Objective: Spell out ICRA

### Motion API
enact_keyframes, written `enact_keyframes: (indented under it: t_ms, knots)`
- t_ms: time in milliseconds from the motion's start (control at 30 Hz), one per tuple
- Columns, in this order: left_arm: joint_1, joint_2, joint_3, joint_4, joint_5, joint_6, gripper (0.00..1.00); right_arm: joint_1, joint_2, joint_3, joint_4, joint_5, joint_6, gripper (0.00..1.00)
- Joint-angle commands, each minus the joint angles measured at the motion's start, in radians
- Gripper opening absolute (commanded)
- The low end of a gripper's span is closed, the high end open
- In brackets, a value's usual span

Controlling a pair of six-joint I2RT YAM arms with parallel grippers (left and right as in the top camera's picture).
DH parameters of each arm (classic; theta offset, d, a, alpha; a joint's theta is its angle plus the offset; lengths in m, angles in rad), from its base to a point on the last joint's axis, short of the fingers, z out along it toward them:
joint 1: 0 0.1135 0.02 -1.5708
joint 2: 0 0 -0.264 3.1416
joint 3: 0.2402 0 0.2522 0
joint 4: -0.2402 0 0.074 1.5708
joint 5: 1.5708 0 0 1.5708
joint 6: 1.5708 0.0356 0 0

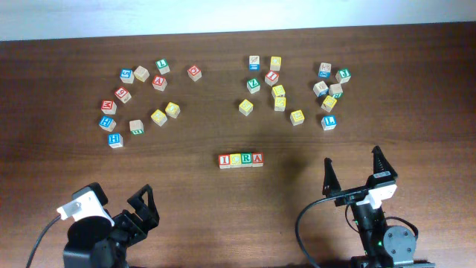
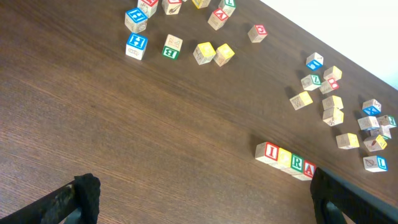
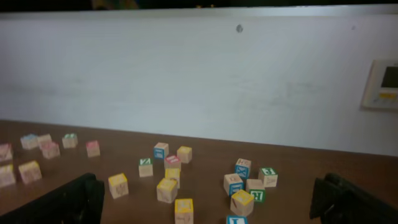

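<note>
A row of letter blocks (image 1: 241, 160) reading I, C, R, A lies side by side at the table's middle front; the same row of blocks (image 2: 285, 161) shows at right in the left wrist view. My left gripper (image 1: 146, 202) stands open at the front left, nothing between its fingers (image 2: 84, 194). At the front right my right gripper (image 1: 352, 170) is open and raised, its fingers (image 3: 74, 199) empty, pointing toward the far blocks. Neither gripper touches the row.
Loose letter blocks form a left cluster (image 1: 141, 97) and a right cluster (image 1: 297, 89) across the back of the wooden table (image 1: 59, 164). A white wall (image 3: 199, 74) rises behind the table. A cable (image 1: 301, 231) loops beside the right arm.
</note>
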Motion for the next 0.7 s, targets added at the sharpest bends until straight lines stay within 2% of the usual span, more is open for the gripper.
enact_keyframes:
  t_ms: [0, 133, 233, 333, 667]
  knots:
    - [0.005, -0.004, -0.004, -0.001, -0.011, -0.010, 0.99, -0.006, -0.011, -0.006, -0.064, -0.021, -0.077, 0.98]
    - [0.005, -0.004, -0.004, -0.001, -0.011, -0.010, 0.99, -0.006, -0.011, -0.006, -0.184, -0.002, -0.075, 0.98]
    - [0.005, -0.004, -0.004, -0.001, -0.011, -0.010, 0.99, -0.006, -0.011, -0.006, -0.206, 0.047, -0.045, 0.98]
    - [0.005, -0.004, -0.004, -0.001, -0.011, -0.010, 0.99, -0.006, -0.011, -0.006, -0.216, 0.164, 0.091, 0.98]
    - [0.004, -0.004, -0.004, -0.001, -0.011, -0.010, 0.99, 0.003, -0.011, -0.006, -0.216, 0.125, -0.030, 0.98]
